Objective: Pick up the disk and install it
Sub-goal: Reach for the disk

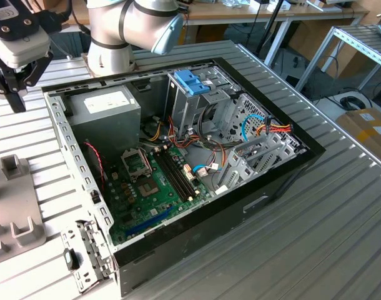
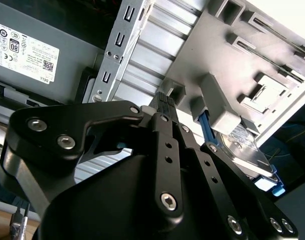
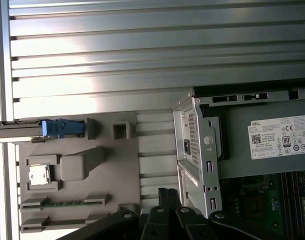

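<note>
Disk (image 2: 241, 149): silver-grey hard drive in a light blue frame. It stands on edge among the blocks of a grey fixture plate (image 3: 110, 175), outside the computer case (image 1: 240, 219).
Disk, first wrist view: seen edge-on, its blue end over the plate. The rest reaches past the plate's edge, away from the case.
Tool (image 3: 168, 192): black fingertips drawn together, nothing clamped between them.
Tool contact: touches neither the disk nor the case. It hangs over the bench (image 1: 315, 237) just beside the case, at the corner that holds the power supply (image 1: 106, 107).
Tool to disk: apart, with a small gap between them in the second wrist view.
Fixture plate: flat on the bench, just beside the case on its power-supply side.
Case: lies open on the bench, with the green motherboard (image 1: 153, 187) in view inside.
Drive cage: inside the case, across from the power supply, topped by a blue handle (image 1: 192, 81).
Arm (image 1: 134, 25): its base stands behind the case in the exterior view.
</note>
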Tool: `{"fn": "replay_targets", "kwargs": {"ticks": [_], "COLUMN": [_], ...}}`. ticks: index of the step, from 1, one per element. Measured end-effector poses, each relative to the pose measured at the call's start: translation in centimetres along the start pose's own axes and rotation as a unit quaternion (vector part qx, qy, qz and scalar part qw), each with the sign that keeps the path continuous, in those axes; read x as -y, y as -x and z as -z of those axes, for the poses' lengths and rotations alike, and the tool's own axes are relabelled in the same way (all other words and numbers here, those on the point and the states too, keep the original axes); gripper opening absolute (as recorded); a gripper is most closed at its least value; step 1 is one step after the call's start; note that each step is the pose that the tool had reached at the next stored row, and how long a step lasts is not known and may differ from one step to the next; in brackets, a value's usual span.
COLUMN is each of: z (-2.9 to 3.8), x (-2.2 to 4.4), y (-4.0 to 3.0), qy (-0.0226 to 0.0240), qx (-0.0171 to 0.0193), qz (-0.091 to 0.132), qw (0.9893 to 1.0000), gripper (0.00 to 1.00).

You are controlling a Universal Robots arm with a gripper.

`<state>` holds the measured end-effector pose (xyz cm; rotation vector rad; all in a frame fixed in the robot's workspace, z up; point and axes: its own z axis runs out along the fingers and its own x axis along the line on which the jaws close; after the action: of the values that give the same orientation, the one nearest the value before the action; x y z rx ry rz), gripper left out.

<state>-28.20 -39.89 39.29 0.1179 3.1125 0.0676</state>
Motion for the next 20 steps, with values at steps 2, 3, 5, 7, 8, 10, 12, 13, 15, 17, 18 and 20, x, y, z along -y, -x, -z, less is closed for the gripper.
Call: {"fn": "replay_targets", "kwargs": {"ticks": [2,3,5,7,8,10,12,13,15,17,18,20], "z": [0.00,0.00,0.00,0.00,0.00,0.00,0.01,0.01,0.01,0.01,0.01,0.01], "x": [0.00,0.00,0.01,0.01,0.01,0.01,0.02,0.02,0.03,0.03,0.03,0.04], "y": [-0.04,-0.07,-0.10,-0.15,-0.18,-0.22,-0.26,-0.28,-0.36,-0.43,-0.45,-0.51], "qy": [0.0000,0.0000,0.0000,0.0000,0.0000,0.0000,0.0000,0.0000,0.0000,0.0000,0.0000,0.0000], "qx": [0.0001,0.0000,0.0000,0.0001,0.0000,0.0000,0.0000,0.0000,0.0000,0.0000,0.0000,0.0000], "qz": [0.000,0.000,0.000,0.000,0.000,0.000,0.000,0.000,0.000,0.000,0.000,0.000], "qw": [1.0000,1.0000,1.0000,1.0000,1.0000,1.0000,1.0000,1.0000,1.0000,1.0000,1.0000,1.0000], "gripper": [0.10,0.10,0.10,0.10,0.10,0.10,0.10,0.10,0.10,0.10,0.10,0.10]}}
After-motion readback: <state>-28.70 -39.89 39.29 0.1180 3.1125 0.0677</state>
